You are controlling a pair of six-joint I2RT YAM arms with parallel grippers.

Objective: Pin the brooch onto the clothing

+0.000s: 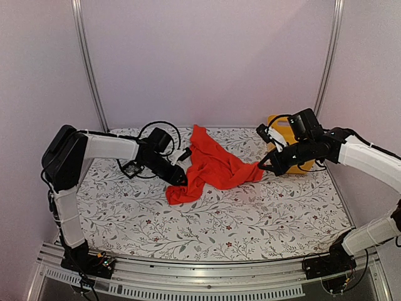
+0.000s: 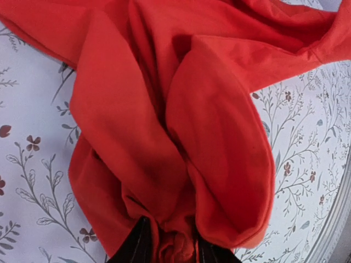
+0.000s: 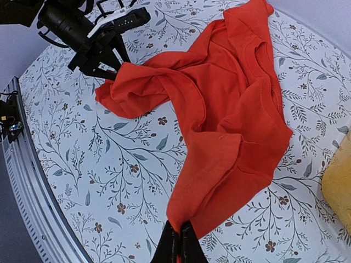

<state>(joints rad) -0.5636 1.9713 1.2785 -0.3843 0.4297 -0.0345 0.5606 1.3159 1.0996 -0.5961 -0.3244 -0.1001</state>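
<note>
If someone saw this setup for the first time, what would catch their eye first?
A bright red-orange T-shirt lies crumpled mid-table on the flowered cloth, strung between both arms. The left fingers bunch its left end, the right fingers pinch its right edge. A yellow basket sits far right.

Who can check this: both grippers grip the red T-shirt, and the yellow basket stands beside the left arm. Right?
No: the yellow basket stands beside the right arm, as the top view shows. The left gripper and right gripper do each grip the red T-shirt.
</note>
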